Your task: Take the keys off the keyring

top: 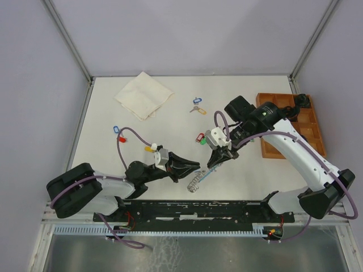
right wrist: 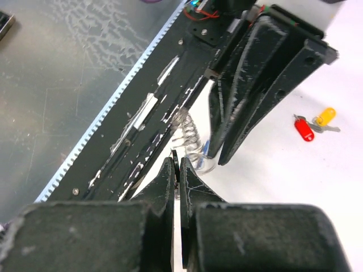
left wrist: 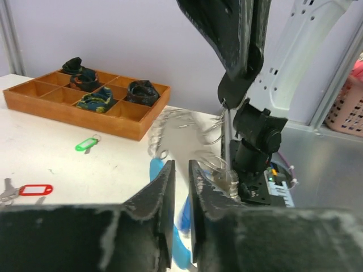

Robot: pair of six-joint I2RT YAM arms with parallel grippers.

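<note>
The keyring [top: 194, 183], a silvery beaded coil with a light-blue band, hangs near the table's front edge between my two grippers. My right gripper [top: 214, 165] is shut on a thin flat key [left wrist: 225, 133] that hangs on the ring's chain [right wrist: 190, 133]. In the right wrist view its tips [right wrist: 178, 161] pinch that dark sliver edge-on. My left gripper [left wrist: 181, 163] stands a narrow gap open; the blue band [left wrist: 156, 170] shows blurred below and behind its fingers, not clamped. Loose tagged keys lie on the table: blue [top: 197, 100], red-green [top: 199, 137], yellow-red [top: 149, 148].
A wooden compartment tray [top: 266, 147] with dark items stands at the right. A folded white cloth [top: 143, 94] lies at the back left. Another tagged key [top: 119, 133] lies at the left. The black base rail [top: 198, 209] runs close under the keyring.
</note>
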